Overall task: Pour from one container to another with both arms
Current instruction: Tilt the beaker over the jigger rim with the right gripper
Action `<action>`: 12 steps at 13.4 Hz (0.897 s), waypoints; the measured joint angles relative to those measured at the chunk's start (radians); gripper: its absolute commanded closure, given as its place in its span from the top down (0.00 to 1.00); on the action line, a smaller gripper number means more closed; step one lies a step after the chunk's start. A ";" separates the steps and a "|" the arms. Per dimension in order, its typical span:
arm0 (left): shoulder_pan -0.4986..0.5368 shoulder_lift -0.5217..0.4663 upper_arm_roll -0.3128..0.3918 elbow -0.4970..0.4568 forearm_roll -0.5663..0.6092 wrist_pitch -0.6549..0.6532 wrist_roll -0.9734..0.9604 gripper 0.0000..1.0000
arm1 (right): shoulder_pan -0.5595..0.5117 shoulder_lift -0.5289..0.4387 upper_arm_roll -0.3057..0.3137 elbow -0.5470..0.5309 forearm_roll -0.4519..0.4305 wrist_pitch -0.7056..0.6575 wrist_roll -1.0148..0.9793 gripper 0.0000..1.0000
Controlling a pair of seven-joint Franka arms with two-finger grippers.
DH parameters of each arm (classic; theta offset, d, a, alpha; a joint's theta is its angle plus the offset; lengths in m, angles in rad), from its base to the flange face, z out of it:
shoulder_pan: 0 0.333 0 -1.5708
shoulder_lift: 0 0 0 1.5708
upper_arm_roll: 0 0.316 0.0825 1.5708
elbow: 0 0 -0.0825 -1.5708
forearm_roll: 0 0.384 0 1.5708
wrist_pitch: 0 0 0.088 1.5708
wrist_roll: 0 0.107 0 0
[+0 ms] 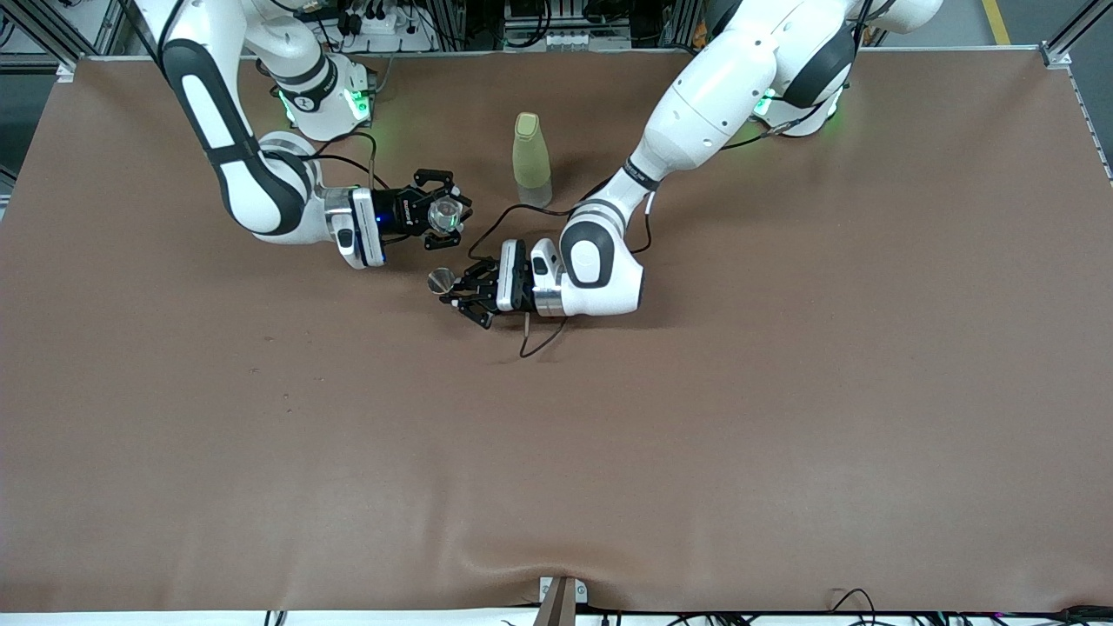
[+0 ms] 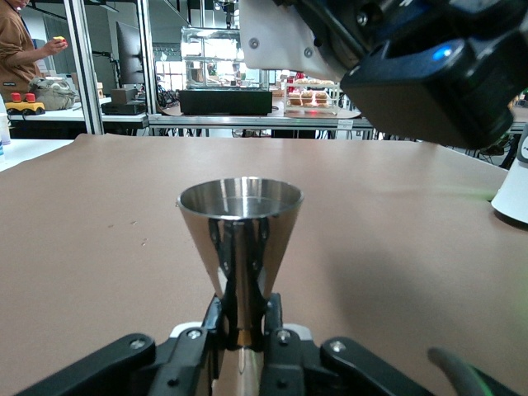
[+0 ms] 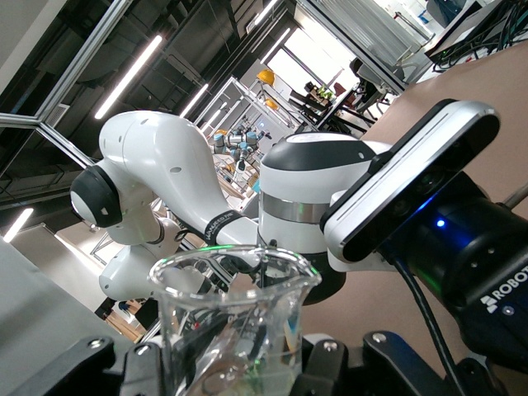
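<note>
You've got the right gripper [image 1: 445, 213], upper centre of the front view, clenched on a clear glass beaker [image 1: 445, 211], held a bit tipped in the right wrist view. The left gripper [image 1: 459, 291], just below it in that view, is clamped on the stem of a shiny steel cone-shaped measuring cup [image 2: 240, 223], mouth up and level.

Risks, as I judge them: the two grippers sit v. close, so if you tilt the beaker w/o lining its lip over the cup's mouth, liquid lands on the brown table covering [image 1: 783, 391]. The cup's mouth is small, so a fast tip would prob. overshoot. The fingers could also knock together as you rotate. Can't tell how much is in the beaker.

Around you: a pale yellow-green capped bottle [image 1: 531, 158] stands upright at upper centre of the front view, near both arms; a wide elbow swing could topple it. Black cables [image 1: 539, 335] trail under the left wrist and may snag.
</note>
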 measured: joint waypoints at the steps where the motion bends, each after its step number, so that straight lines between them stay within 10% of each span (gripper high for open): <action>1: 0.000 0.000 0.000 0.000 0.000 0.000 0.000 0.00 | 0.000 0.000 0.000 0.000 0.000 0.000 0.011 0.00; 12: 0.001 0.000 0.000 -0.001 0.000 0.000 0.000 0.00 | -0.011 -0.001 -0.004 0.000 0.005 0.002 0.108 0.00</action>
